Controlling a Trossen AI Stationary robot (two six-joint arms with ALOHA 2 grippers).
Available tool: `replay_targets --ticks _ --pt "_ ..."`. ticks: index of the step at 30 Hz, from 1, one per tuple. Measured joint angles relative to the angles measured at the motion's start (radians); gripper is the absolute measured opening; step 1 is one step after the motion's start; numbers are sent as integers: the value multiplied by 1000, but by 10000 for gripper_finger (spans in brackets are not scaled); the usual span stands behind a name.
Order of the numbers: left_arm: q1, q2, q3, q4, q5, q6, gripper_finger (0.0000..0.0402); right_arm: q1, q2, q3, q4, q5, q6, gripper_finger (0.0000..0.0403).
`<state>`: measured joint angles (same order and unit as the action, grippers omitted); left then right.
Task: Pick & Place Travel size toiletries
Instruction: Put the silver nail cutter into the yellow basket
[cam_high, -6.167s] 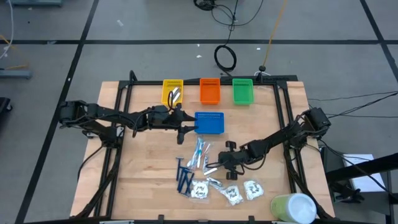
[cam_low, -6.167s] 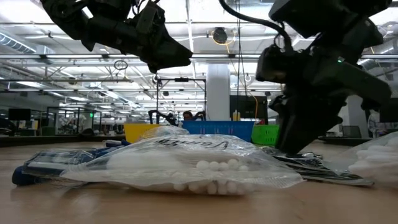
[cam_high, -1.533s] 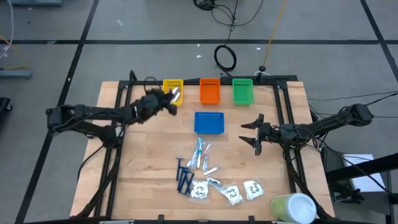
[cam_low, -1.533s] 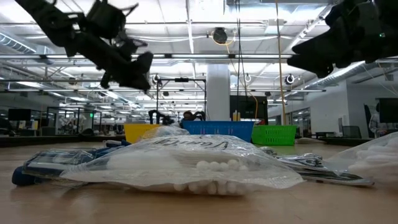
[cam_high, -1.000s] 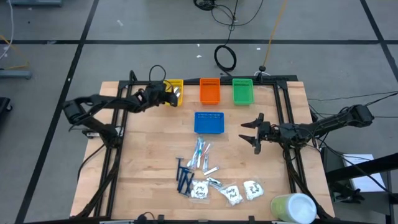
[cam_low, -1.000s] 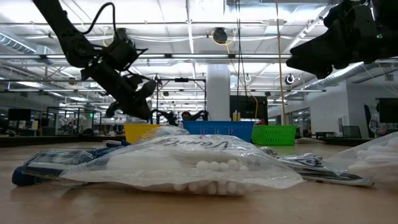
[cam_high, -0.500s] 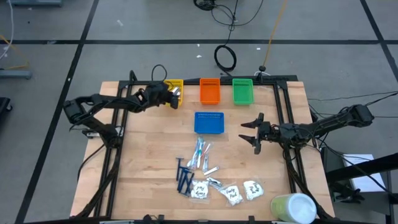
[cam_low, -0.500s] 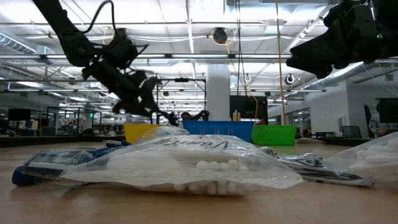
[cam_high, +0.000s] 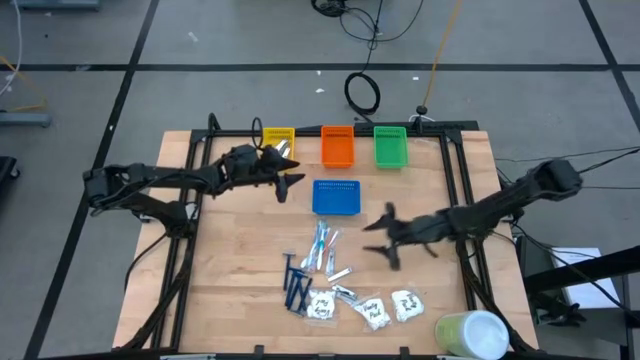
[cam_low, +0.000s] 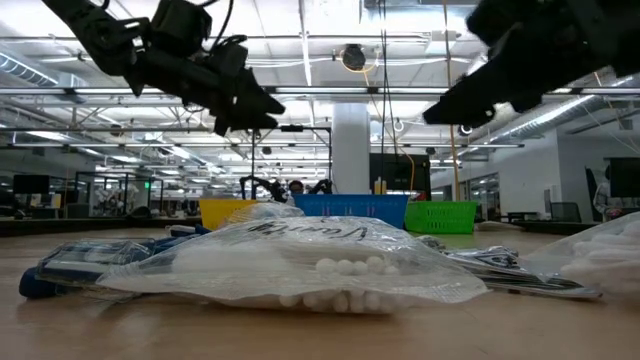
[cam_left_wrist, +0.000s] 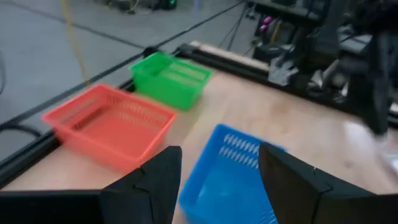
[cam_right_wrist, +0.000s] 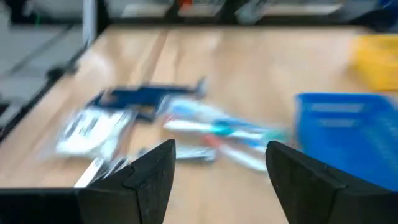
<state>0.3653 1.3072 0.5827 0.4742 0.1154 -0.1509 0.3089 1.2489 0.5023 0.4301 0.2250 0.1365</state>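
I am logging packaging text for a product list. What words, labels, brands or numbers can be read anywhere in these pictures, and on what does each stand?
Clear bag of cotton swabs: cursive dark script along its top, seen from behind and at a slant, too unclear to quote.
White square sachets: dark print, too small to read.
Light-blue-and-white sticks: no legible print.
Yellow tray, orange tray, green tray, blue tray: no text visible.

A light wooden table (cam_high: 235, 270) carries yellow (cam_high: 277, 135), orange (cam_high: 338, 146) and green (cam_high: 390, 147) trays along its far edge and a blue tray (cam_high: 336, 198) just nearer. Toward the near edge lie slim sticks (cam_high: 322, 247), dark blue razors (cam_high: 294, 287), silvery packets (cam_high: 342, 283) and white sachets (cam_high: 372, 309); a pale cylinder (cam_high: 471, 334) stands at the near right corner.
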Motion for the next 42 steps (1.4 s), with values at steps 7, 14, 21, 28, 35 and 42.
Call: replay_targets --ticks 7,14,21,28,35,42 --pt "-29 1 0 28 -10 16 212 26 322 210 -177 -146 -25 238" --pt "-34 1 0 28 -11 6 212 45 465 229 -47 -200 36 238" --pt "-36 1 0 21 -11 -45 212 39 551 230 -2 -197 21 234" --pt "-57 1 0 15 -12 -38 212 25 552 230 -16 -197 -6 169" --pt "-69 1 0 15 -12 -35 212 25 552 230 -39 -202 -49 49" --pt "-69 1 0 16 -12 -35 212 24 454 225 -137 -196 -64 40"
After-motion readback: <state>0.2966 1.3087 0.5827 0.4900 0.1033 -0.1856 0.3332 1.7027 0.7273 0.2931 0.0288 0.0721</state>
